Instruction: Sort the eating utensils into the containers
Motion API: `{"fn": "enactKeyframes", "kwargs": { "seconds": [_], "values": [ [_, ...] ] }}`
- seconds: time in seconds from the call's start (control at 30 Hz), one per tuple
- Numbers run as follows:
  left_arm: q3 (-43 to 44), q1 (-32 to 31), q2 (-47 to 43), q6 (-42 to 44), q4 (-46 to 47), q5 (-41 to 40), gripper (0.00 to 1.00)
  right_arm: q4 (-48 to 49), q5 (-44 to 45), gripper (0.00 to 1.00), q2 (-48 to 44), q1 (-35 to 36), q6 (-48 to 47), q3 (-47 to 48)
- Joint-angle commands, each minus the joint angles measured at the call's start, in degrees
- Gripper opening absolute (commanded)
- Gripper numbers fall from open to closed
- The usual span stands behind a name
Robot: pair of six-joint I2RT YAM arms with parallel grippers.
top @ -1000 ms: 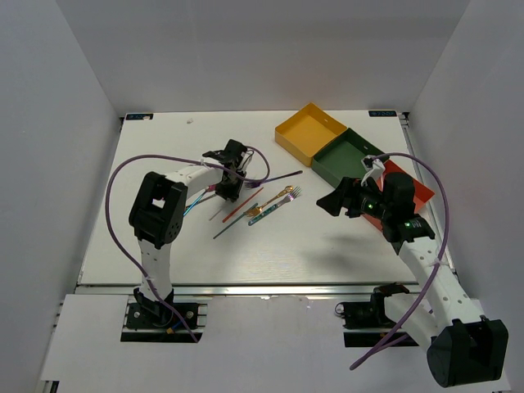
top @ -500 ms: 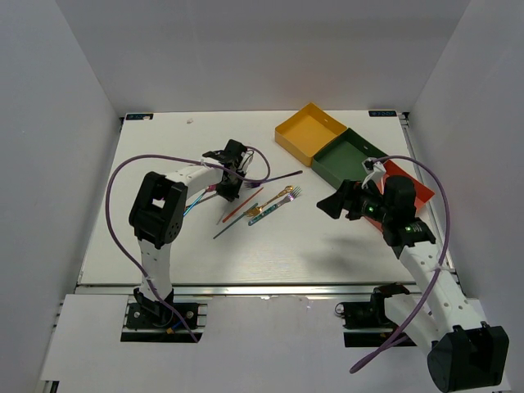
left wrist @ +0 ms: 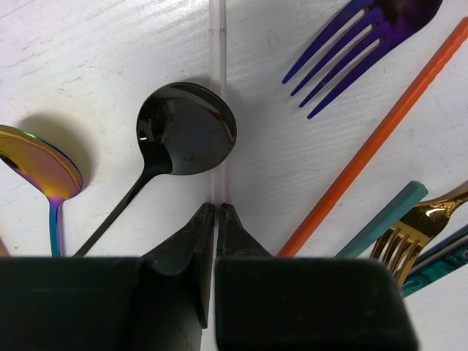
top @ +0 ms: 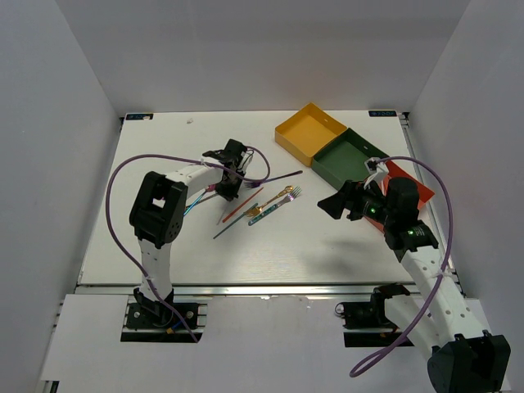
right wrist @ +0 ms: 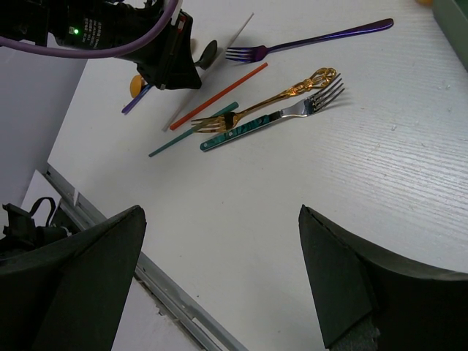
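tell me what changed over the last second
The left gripper has pinched shut on the thin white chopstick, staying in place. The right arm sank back toward the near edge, while the open right gripper barely shifted. The other utensils and the trays stayed put.

Overhead view, two wrist close-ups.

Robotics laboratory test cell: a white tabletop (top: 270, 254) boxed in by plain white panel walls (top: 49, 147), with a left arm (top: 155, 209) and a right arm (top: 422, 262) bolted to a metal rail (top: 270, 291) at its near edge, trailing loose purple cables (right wrist: 110, 50).
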Motion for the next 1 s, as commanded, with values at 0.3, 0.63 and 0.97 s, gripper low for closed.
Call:
{"fn": "enactKeyframes", "kwargs": {
  "seconds": [0.3, 0.63, 0.97],
  "values": [
    [2.51, 0.18, -5.67, 0.55, -2.94, 3.67, 0.00, 0.14, 0.64, 0.89, -1.08, 0.20, 1.78, 1.34],
    [2.34, -0.09, -8.40, -0.60, -4.60, 3.67, 0.00, 0.58, 0.03, 0.89, -0.29, 0.29, 2.83, 1.96],
    [2.08, -2.37, -14.28, -3.58, -4.96, 9.11, 0.00, 12.16, -6.83, 0.89, 5.14, 2.12, 8.53, 2.48]
  ]
}}
